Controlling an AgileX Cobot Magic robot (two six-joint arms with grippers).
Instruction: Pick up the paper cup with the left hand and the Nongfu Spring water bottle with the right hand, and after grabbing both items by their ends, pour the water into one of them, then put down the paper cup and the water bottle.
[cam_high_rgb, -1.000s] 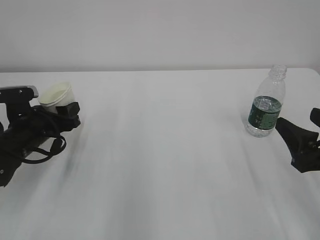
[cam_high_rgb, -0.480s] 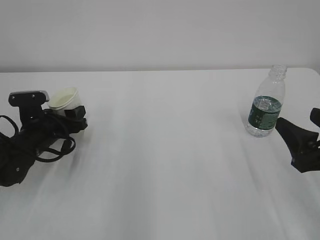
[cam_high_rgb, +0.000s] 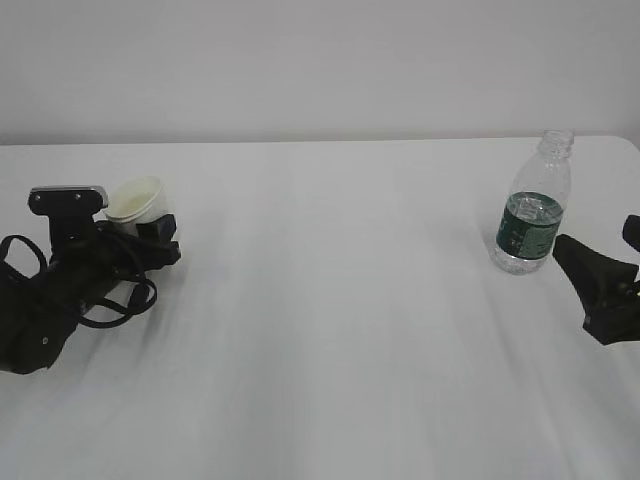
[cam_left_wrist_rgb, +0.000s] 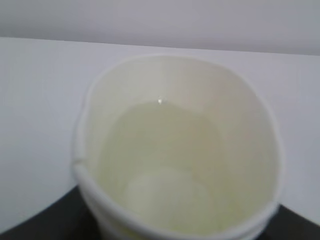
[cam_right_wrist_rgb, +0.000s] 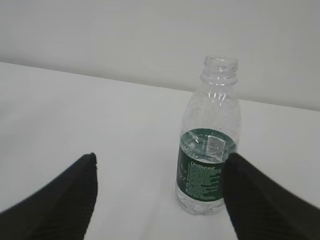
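White worktop carries the paper cup (cam_high_rgb: 134, 199) at far left, clasped by the left gripper (cam_high_rgb: 150, 232) as it is put down, while the right gripper (cam_high_rgb: 610, 275), jaws spread, flanks the upright Nongfu Spring water bottle (cam_high_rgb: 534, 205).

White table (cam_high_rgb: 330, 300), plain and smooth, running back to a pale wall. Standing upright on it at far right, the Nongfu Spring water bottle (cam_high_rgb: 534, 204), capless. At far left, the paper cup (cam_high_rgb: 135, 201); base hidden.

Exterior: slanted down, distant. Wrists: close on cup (cam_left_wrist_rgb: 175, 150), bottle (cam_right_wrist_rgb: 209, 145).
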